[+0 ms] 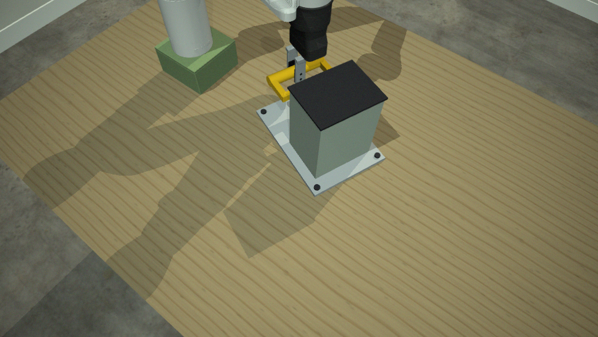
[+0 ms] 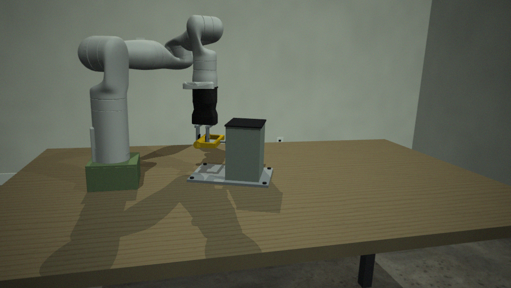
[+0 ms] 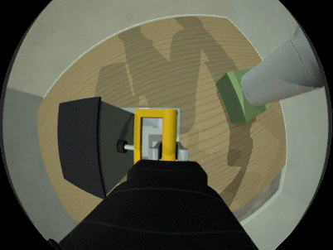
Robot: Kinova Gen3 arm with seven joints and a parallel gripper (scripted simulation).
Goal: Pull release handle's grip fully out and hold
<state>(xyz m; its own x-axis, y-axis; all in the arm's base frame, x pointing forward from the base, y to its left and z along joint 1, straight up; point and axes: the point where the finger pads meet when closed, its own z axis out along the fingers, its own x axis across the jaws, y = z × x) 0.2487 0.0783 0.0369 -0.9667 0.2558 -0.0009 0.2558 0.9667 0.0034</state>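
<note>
The release handle's yellow grip [image 1: 293, 77] is a rectangular loop on the side of the grey housing with a black top [image 1: 337, 117] that faces the arm's base. My gripper [image 1: 295, 69] comes down from above, and its two grey fingers are shut on the grip's level bar. In the exterior view the grip [image 2: 210, 138] hangs above the table, joined to the housing [image 2: 244, 150] by a thin rod, with my gripper [image 2: 202, 137] on its outer bar. The wrist view shows the grip's bar between my fingers.
The housing stands on a grey base plate [image 1: 274, 123] bolted at its corners. The arm's green pedestal [image 1: 196, 58] is to the left of the grip. The table is wooden, with wide room to the right and front.
</note>
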